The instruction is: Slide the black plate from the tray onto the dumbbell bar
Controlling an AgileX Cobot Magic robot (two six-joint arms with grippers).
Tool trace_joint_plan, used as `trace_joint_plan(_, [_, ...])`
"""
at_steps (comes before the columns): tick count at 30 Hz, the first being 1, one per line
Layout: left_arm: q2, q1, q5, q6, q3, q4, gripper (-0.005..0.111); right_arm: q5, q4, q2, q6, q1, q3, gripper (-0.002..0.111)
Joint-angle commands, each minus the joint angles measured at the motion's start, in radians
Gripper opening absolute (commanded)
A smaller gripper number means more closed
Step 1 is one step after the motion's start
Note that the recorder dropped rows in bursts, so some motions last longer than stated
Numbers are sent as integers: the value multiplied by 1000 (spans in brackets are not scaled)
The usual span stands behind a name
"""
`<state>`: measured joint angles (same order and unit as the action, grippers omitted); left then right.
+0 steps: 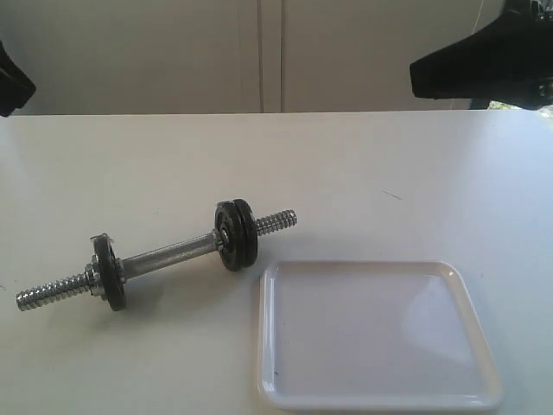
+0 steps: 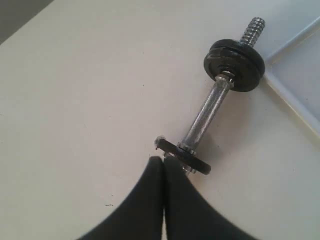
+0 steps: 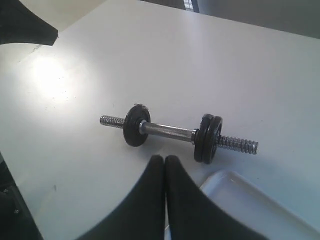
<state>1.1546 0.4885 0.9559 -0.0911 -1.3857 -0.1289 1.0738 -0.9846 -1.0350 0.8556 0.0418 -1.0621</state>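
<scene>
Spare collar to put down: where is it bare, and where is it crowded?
Bare: inside the tray, and the table beyond the dumbbell bar and tray. Crowded: the slim gap between the bar's double-plated end and the tray's corner.

- dumbbell bar [image 1: 168,256]: bright chrome; fine cross-hatch knurl on the middle, spiral thread pattern on both ends
- black plate pair [image 1: 236,234], on the bar end nearest the tray [image 1: 371,337]: matte black, dull grey sheen on the rims
- single black plate [image 1: 110,272], on the bar end far from the tray: same matte black, with a pale grey fleck on its upper edge
- tray: glossy white, no pattern, soft pale reflections; one tiny dark speck inside the corner below the plate pair
- table [image 1: 389,164] around the tray: plain off-white, a few small dark specks
- left gripper [image 2: 163,165] and right gripper [image 3: 164,160]: plain black
- wall [image 1: 173,52] beyond the tray: pale cream panels
</scene>
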Motion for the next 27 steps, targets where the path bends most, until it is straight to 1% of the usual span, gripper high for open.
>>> trace_joint_plan(1, [-24,1,1,12,6,5,0,6,-10,6,-51,-2,5,0])
trace_joint_plan(24, [-26,1,3,12,6,4,0,2,-5,6,-51,-2,5,0])
trace_joint_plan(27, [-26,1,3,12,6,4,0,-31,19,29,-51,-2,5,0])
